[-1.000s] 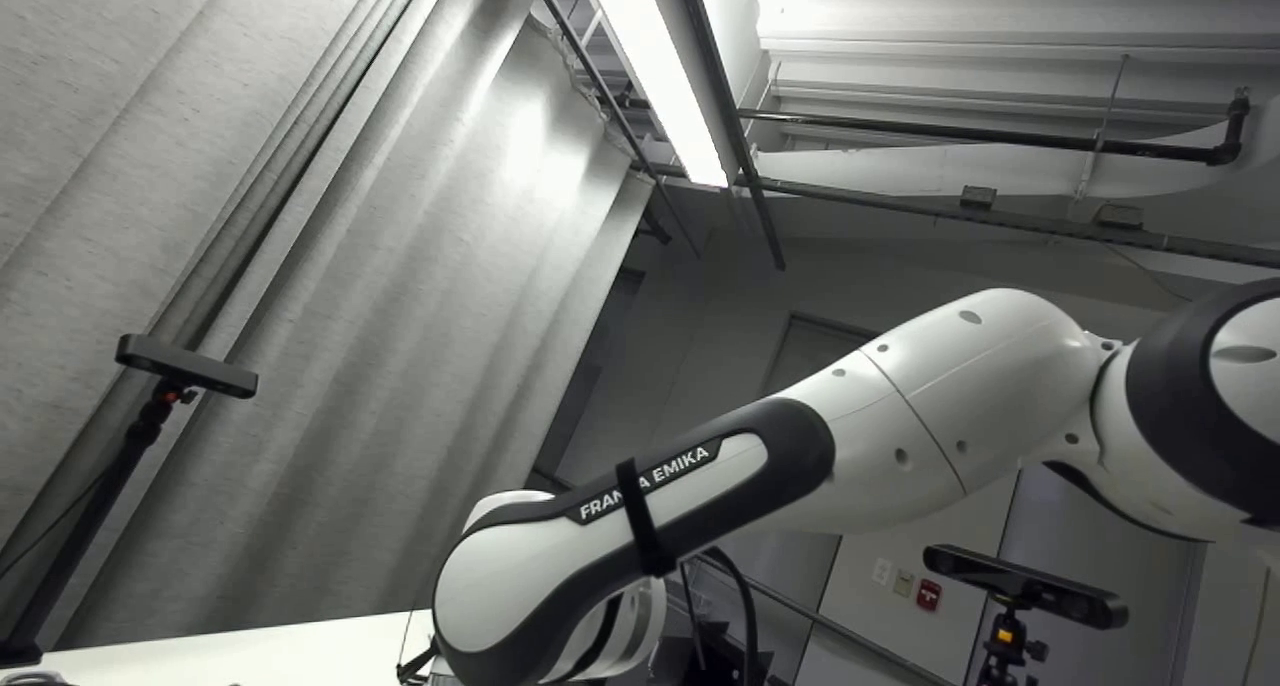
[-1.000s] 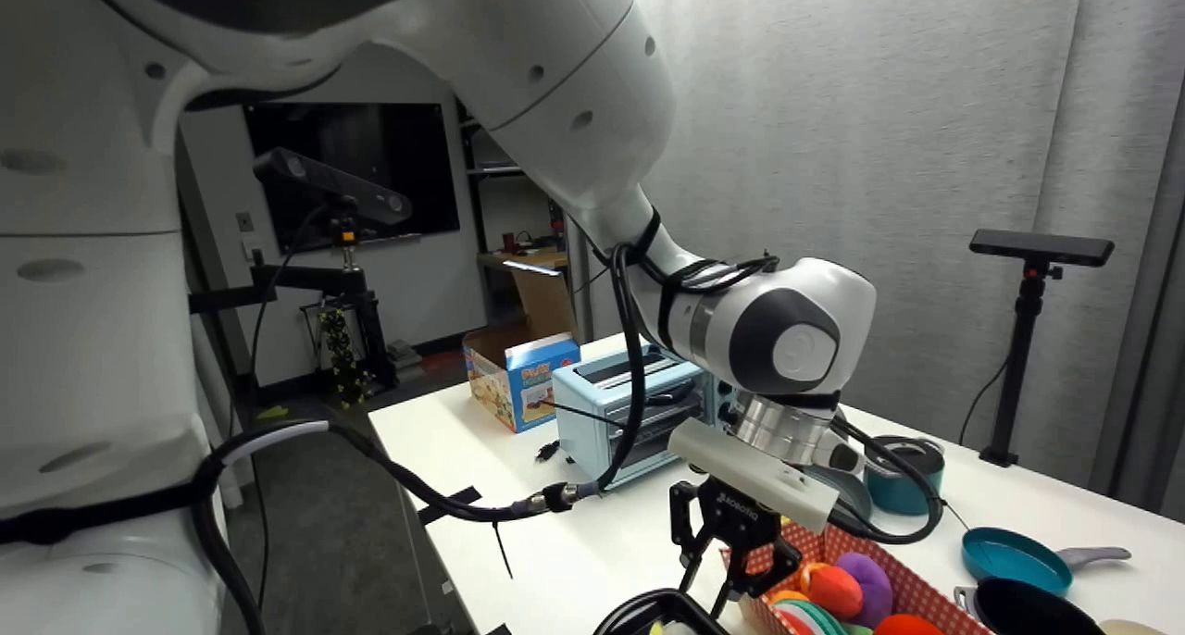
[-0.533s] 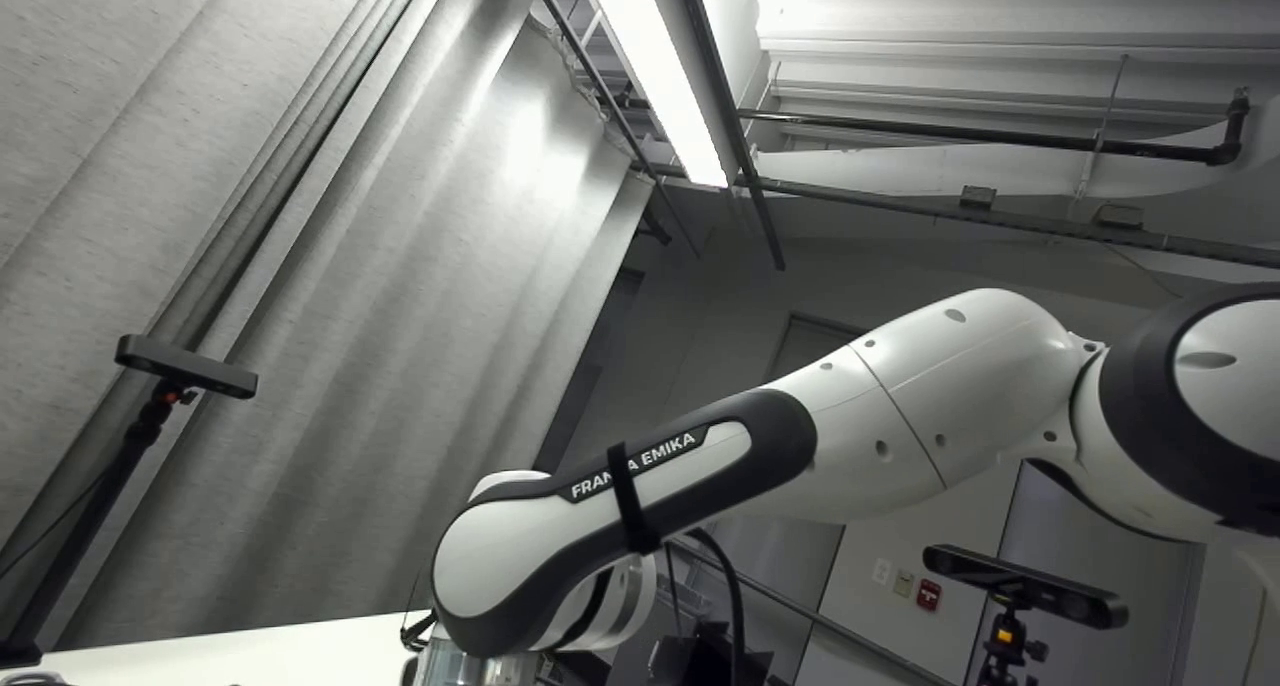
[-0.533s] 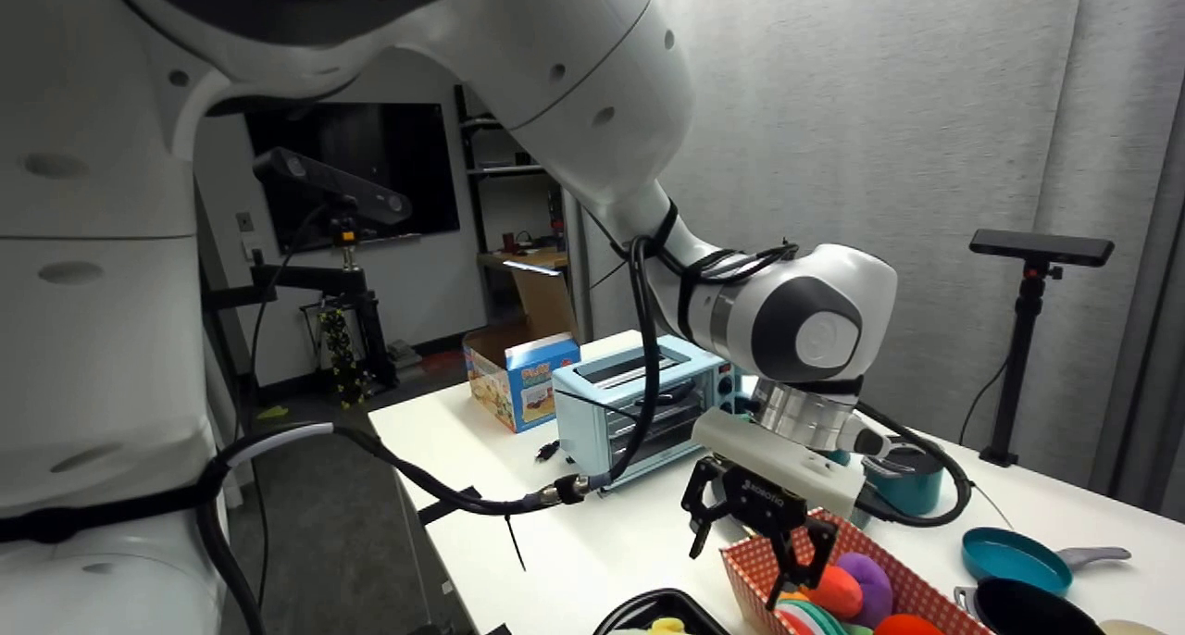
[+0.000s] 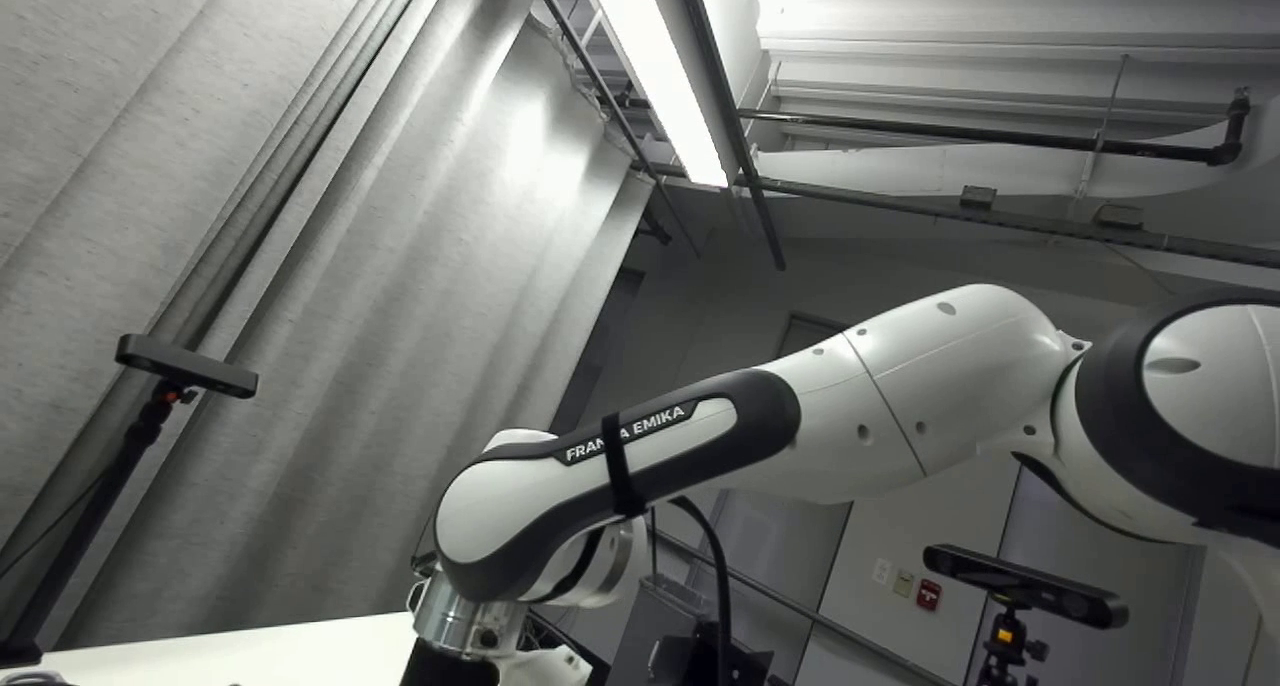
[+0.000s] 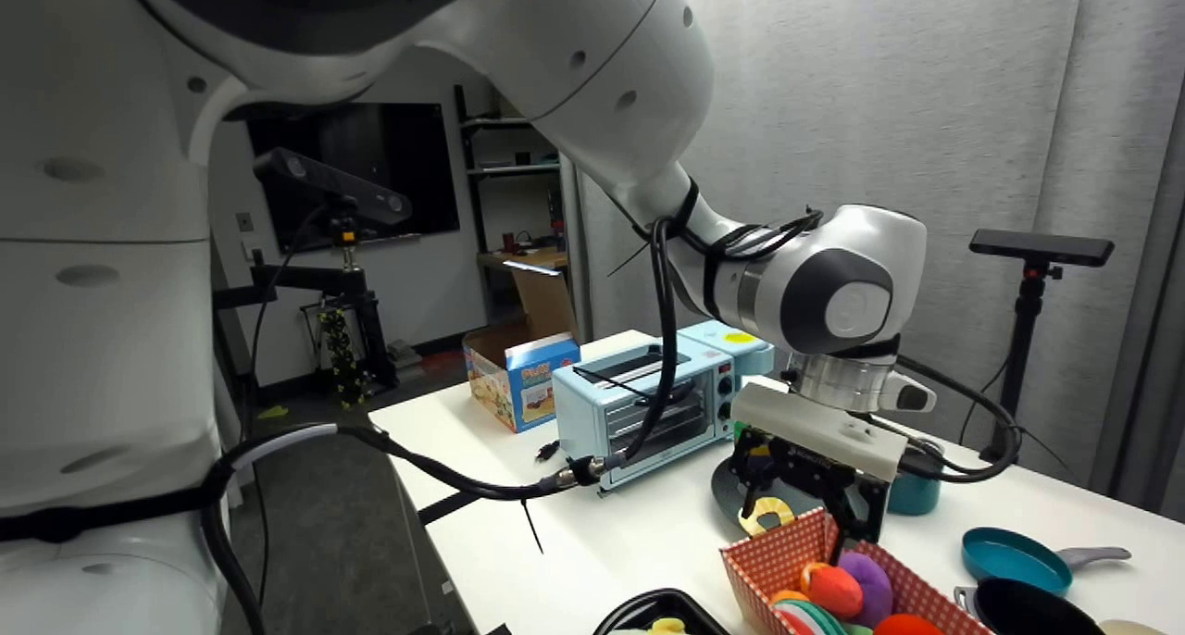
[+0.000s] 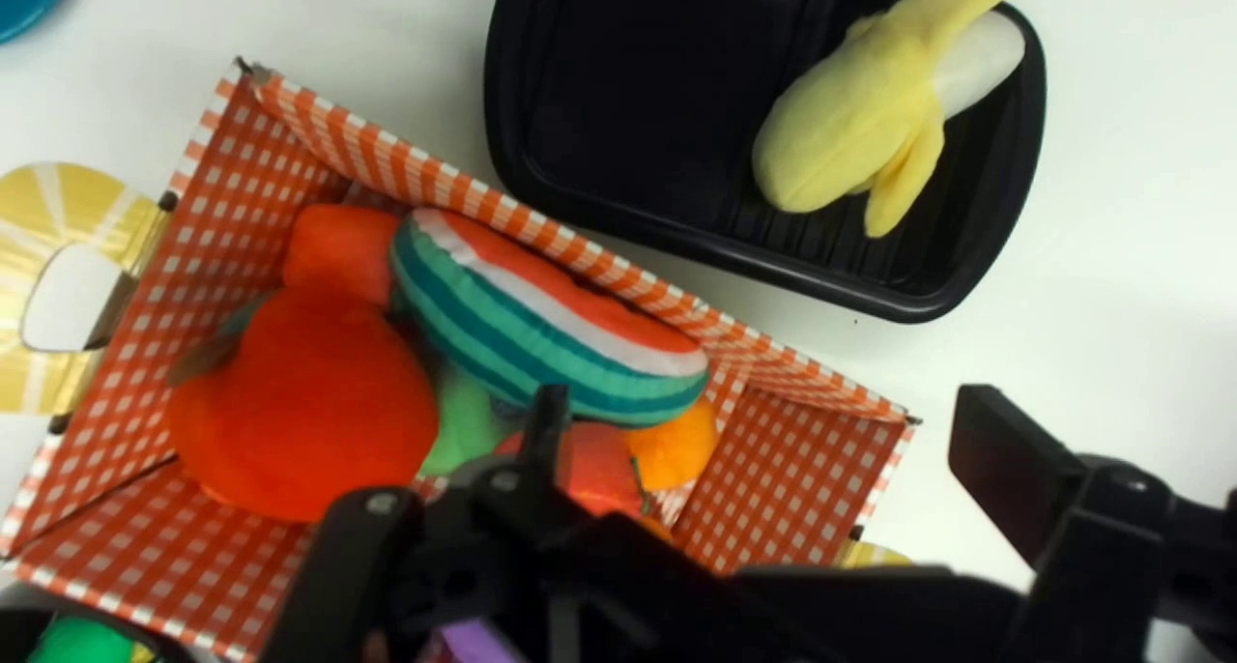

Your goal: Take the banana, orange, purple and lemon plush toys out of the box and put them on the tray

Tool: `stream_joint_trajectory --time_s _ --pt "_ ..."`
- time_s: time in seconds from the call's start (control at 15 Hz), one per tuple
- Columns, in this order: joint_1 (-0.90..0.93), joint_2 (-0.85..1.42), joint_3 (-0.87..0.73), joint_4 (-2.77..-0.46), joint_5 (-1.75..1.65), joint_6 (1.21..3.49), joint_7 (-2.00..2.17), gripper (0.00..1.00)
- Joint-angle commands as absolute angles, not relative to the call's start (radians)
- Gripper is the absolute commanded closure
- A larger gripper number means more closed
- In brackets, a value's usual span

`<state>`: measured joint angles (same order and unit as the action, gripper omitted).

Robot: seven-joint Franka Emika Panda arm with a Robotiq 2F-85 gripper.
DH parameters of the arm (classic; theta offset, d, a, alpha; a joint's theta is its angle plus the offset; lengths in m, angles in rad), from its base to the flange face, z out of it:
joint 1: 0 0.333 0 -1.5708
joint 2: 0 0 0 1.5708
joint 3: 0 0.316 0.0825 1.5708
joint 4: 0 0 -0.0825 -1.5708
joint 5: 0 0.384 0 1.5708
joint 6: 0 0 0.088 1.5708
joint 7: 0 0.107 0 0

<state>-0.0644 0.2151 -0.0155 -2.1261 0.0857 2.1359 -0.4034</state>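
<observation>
The banana plush toy (image 7: 850, 112) lies on the right half of the black tray (image 7: 628, 93) in the wrist view. Beside the tray stands the red-checked box (image 7: 792, 470). Inside it, the orange plush toy (image 7: 676, 446) shows partly beneath a watermelon slice (image 7: 551, 325). The purple plush toy (image 6: 868, 589) sits in the box too, mostly covered by my gripper in the wrist view. The lemon is hidden or out of view. My gripper (image 7: 763, 450) hangs above the box, jaws wide apart and nothing between them.
Also in the box are a large red toy (image 7: 329, 412), a red one with a stem (image 7: 599, 465) and a green one (image 7: 464, 431). Around stand a blue toaster oven (image 6: 639, 413), a teal pot (image 6: 916, 494), a teal pan (image 6: 1016, 559), a black pan (image 6: 1037, 607) and a carton (image 6: 523, 385).
My gripper has risen from low over the tray and swung across to above the box. Its jaws have spread wider. The banana stays behind on the tray.
</observation>
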Motion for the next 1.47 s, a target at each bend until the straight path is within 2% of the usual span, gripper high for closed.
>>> stream_joint_trajectory --time_s 0.0,0.67,1.27,1.4 --pt "-0.067 0.292 -0.005 -2.071 0.094 2.186 -0.373 0.00" --pt "-0.068 0.476 -0.003 -1.962 0.040 2.319 -0.325 0.00" --pt "-0.076 0.519 -0.015 -1.937 0.017 2.326 -0.287 0.00" --pt "-0.076 0.521 -0.022 -1.943 0.007 2.325 -0.279 0.23"
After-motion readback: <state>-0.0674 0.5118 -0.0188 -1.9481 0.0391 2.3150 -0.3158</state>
